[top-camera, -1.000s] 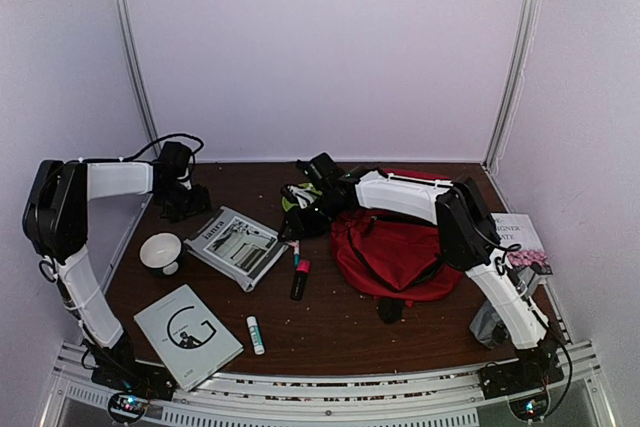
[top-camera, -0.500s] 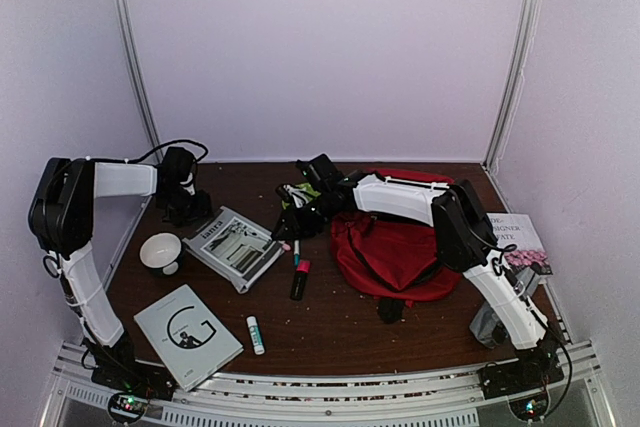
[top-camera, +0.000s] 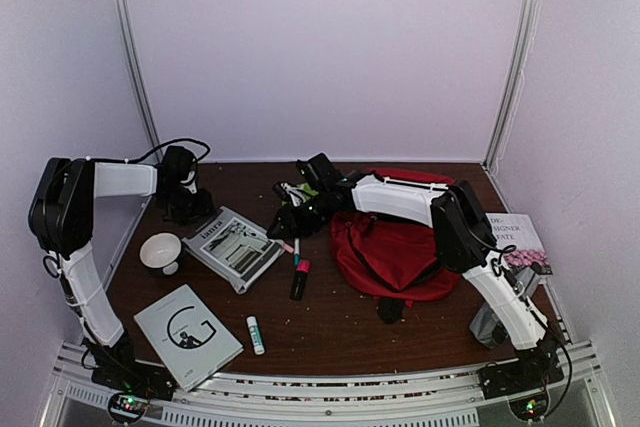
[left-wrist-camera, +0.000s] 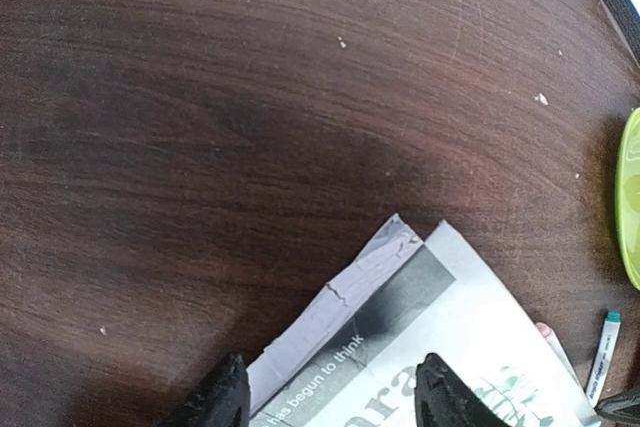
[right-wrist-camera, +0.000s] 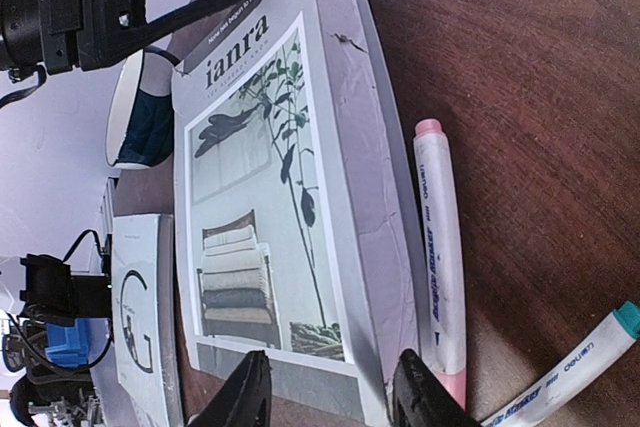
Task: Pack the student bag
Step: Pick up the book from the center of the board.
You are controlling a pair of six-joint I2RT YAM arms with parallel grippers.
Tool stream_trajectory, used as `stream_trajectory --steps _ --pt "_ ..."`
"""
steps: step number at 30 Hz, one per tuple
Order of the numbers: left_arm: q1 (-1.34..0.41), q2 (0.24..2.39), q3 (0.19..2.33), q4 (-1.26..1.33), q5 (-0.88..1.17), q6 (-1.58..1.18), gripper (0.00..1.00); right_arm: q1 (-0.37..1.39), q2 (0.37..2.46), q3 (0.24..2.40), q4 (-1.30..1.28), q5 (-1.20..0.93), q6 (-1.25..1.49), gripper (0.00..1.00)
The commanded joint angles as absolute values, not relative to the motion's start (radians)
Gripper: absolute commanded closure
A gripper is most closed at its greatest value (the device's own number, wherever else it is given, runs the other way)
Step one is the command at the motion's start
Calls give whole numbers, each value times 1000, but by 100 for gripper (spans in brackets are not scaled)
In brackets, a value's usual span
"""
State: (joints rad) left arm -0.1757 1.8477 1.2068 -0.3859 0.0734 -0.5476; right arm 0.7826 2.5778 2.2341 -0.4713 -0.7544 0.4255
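Closing on the book (top-camera: 235, 245) from both ends.
Swings the right tool (top-camera: 285, 222) left, away from the bag (top-camera: 395, 252), onto the book's nearest edge; edges the left tool (top-camera: 190, 205) closer to the far corner. Keeps both sets of jaws part open, straddling the cover, gripping nothing (likely a two-handed lift, first item to pack). Leaves the bag at the right of the bench (top-camera: 330, 317): red, soft, slumped fabric, black straps. Shows a flat, glossy paperback with a creased grey spine, and a smooth round pink pen (right-wrist-camera: 438, 247) just beside.

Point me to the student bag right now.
Top view, right half of the table: the student bag lies beneath the right arm, markers just to its left.
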Motion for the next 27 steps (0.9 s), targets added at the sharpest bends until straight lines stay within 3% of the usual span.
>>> stream_trajectory --steps 1,8,15,17,21,27 --pt "-169 1851 1220 -345 97 -532 41 797 2586 2260 -507 -676 419 56" --pt "-168 1857 1223 -345 124 -529 42 807 2587 2242 -489 -695 474 57" --pt "-169 1858 1220 -342 134 -528 44 810 2599 2224 -417 -788 510 83" --pt "-169 1859 1218 -339 138 -528 45 809 2594 2219 -405 -797 519 85" --pt "-168 1864 1213 -325 151 -532 46 809 2590 2221 -423 -772 512 66" --pt "-169 1863 1203 -311 169 -542 48 811 2566 2158 -460 -710 522 59"
